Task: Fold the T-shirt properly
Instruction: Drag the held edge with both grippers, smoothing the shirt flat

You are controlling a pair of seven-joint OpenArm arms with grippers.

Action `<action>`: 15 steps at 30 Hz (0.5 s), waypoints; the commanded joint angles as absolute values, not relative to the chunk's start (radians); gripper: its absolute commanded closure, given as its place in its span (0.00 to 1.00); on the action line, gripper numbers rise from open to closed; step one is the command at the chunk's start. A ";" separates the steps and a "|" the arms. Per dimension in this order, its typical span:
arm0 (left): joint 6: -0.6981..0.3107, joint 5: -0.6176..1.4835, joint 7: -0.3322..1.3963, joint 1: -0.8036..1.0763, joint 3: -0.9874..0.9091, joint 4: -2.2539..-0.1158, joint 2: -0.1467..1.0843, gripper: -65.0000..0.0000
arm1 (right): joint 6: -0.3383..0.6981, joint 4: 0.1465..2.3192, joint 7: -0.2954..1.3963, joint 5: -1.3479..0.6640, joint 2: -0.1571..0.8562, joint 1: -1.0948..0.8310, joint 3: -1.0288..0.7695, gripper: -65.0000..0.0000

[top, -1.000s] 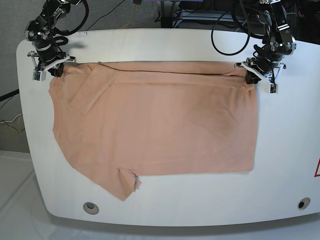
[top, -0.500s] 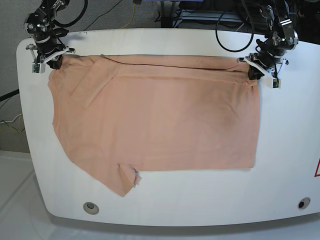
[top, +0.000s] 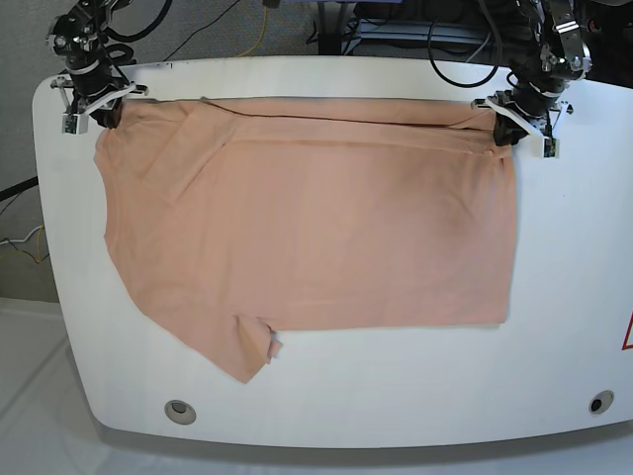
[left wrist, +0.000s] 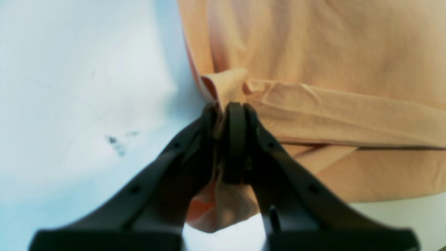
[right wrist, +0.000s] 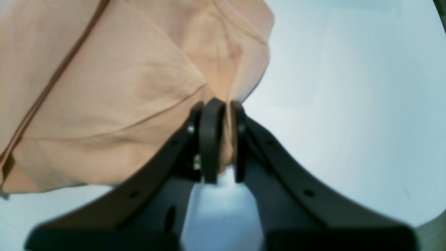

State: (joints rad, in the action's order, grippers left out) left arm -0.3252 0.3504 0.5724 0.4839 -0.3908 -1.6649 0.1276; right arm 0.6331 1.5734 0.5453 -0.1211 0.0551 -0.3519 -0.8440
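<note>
White table with rounded corners, filling most of the base view. Two round metal inserts set into the surface near the front edge: one at the front left, one at the front right. Part of a red triangular marking at the right edge. Small dark scuff marks on the tabletop in the left wrist view. Grey carpeted floor beyond the far-left corner. Black cables and a yellow cable behind the far edge.

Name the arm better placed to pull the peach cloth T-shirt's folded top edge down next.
Neither: the left gripper and right gripper each pinch a far corner of the peach cloth T-shirt.
</note>
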 commanded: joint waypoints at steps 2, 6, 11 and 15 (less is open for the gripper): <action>-0.303 0.259 0.745 0.519 -0.387 -1.643 0.127 0.96 | 0.633 1.564 0.667 -0.045 0.044 -0.372 -0.843 0.91; -0.303 0.257 0.745 0.519 -0.387 -1.643 0.127 0.96 | 0.633 1.564 0.667 -0.045 0.044 -0.371 -0.843 0.91; -0.303 0.257 0.745 0.518 -0.387 -1.643 0.127 0.95 | 0.633 1.564 0.667 -0.045 0.044 -0.369 -0.843 0.90; -0.303 0.259 0.745 0.516 -0.387 -1.646 0.127 0.79 | 0.633 1.566 0.667 -0.045 0.044 -0.369 -0.843 0.90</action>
State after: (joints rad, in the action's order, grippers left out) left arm -0.3264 0.3500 0.5724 0.4854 -0.3912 -1.6661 0.1280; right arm 0.6319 1.5764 0.5457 -0.1204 0.0494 -0.3500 -0.8444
